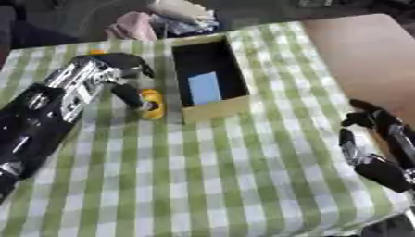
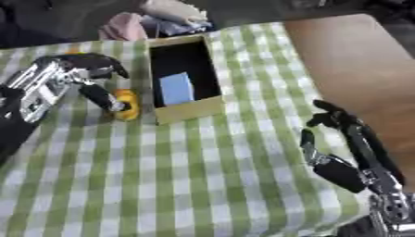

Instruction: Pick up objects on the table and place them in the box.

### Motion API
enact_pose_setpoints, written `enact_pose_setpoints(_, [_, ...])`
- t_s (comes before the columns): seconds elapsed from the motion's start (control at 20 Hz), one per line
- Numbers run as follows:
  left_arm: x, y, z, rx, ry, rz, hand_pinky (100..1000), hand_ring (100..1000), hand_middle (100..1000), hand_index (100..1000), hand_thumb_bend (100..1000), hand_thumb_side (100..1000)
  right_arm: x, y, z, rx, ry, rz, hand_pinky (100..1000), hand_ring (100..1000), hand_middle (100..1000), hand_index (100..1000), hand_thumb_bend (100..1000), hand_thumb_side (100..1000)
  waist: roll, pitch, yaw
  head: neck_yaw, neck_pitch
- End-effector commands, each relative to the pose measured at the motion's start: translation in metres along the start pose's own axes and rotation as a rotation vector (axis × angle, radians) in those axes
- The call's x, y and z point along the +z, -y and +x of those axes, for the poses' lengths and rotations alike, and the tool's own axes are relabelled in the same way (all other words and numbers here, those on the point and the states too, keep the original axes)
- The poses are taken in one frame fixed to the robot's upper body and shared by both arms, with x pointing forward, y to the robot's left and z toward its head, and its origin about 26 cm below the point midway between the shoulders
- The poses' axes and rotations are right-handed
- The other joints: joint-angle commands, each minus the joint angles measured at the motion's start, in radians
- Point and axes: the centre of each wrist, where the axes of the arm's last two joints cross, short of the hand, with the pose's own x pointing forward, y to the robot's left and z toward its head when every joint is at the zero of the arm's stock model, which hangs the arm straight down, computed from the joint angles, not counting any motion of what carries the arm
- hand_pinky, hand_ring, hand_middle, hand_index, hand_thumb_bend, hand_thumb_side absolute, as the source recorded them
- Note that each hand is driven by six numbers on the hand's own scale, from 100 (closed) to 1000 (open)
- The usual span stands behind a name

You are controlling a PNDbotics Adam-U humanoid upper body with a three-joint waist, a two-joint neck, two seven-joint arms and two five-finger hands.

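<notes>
Left hand [image 1: 122, 69], upper left of frame: arm enters from the lower left edge, black with silver joints. Fingers curled downward; a dark finger or thumb reaches down to a yellow ring-shaped object [image 1: 152, 104] and touches its left side. Cannot tell whether the fingers actually close round it or only rest against it.

Yellow object: rounded, glossy, with a darker centre; it lies on the tabletop [image 1: 227, 176] just beside the left wall of the box, near the box's near corner. A small orange item [image 1: 97, 52] shows at the far edge behind the left hand; shape not resolvable.

Cardboard box [image 1: 212, 109], upper centre: open top, long axis running away from the camera, interior dark. A light blue rectangular piece [image 1: 204, 88] lies flat on its floor, toward the near end.

Tabletop covered by a green-and-white checked cloth; to the upper right a bare brown surface [image 1: 365, 55] borders it.

Right hand [image 2: 336, 139], lower right of frame: fingers extended and spread, pointing up-frame, holding nothing, hovering at the right edge of the cloth, well apart from the box.

Pink and pale fabric [image 1: 162, 21] lies beyond the far edge, top centre.
</notes>
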Motion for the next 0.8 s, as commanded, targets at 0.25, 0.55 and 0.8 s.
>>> enact_pose_setpoints(0.25, [0.001, -0.006, -0.010, -0.013, -0.019, 0.015, 621, 511, 559, 700, 336, 244, -0.004, 0.005, 0.004, 0.007, 0.022, -0.015, 869, 842, 630, 924, 100, 400, -0.001, -0.007, 0.001, -0.002, -0.001])
enact_pose_setpoints(0.55, [0.026, -0.038, -0.011, -0.033, -0.004, 0.155, 549, 412, 450, 594, 324, 240, -0.003, 0.006, 0.004, 0.012, 0.018, -0.017, 870, 843, 630, 924, 100, 396, -0.002, -0.008, 0.005, -0.008, -0.003])
enact_pose_setpoints(0.8, [0.058, -0.083, -0.012, -0.092, -0.029, 0.309, 545, 405, 449, 597, 320, 225, -0.004, 0.006, 0.004, 0.015, 0.019, -0.009, 871, 843, 631, 924, 100, 389, -0.004, -0.009, -0.001, -0.006, -0.008])
